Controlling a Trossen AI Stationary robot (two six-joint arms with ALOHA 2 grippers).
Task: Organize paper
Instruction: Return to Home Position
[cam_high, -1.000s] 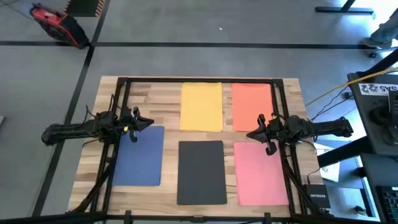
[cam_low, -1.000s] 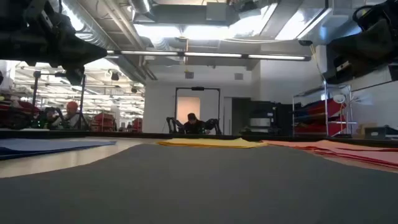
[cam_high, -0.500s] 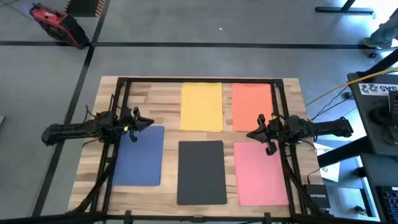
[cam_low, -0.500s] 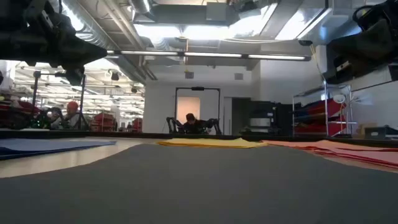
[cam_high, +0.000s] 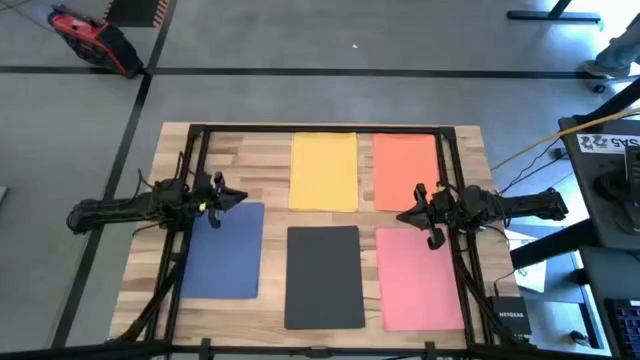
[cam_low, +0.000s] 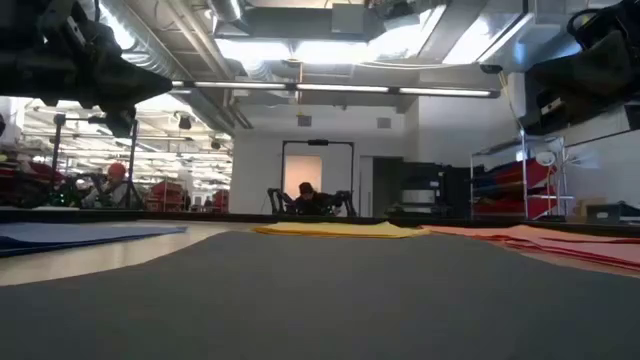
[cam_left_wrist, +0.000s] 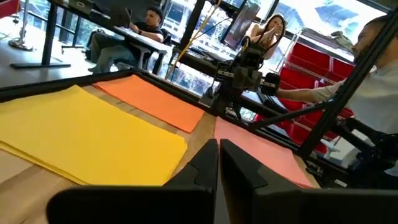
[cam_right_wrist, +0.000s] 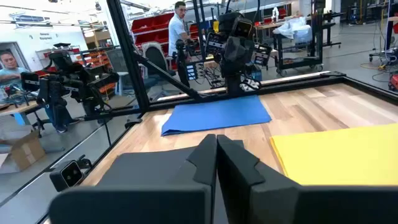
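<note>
Pale worktop (cam_high: 260, 140) carries five paper stacks, bare gaps between: yellow (cam_high: 323, 172), orange (cam_high: 405, 172), blue (cam_high: 225, 250), dark grey (cam_high: 323, 277), pink (cam_high: 420, 278). At opposite edges the left gripper (cam_high: 238, 196) and right gripper (cam_high: 404, 215) hover, fingers closed, empty

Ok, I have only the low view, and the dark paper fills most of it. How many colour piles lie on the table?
Observer: Five separate piles: yellow and orange in the far row, blue, dark and pink in the near row.
Operator: Where are the hands? I see only dark shapes in the upper corners.
Observer: The left hand hangs over the blue pile's far edge; the right hand is above the gap between orange and pink.
Operator: Do they hold paper?
Observer: No, both are shut and empty in the wrist views.
</note>
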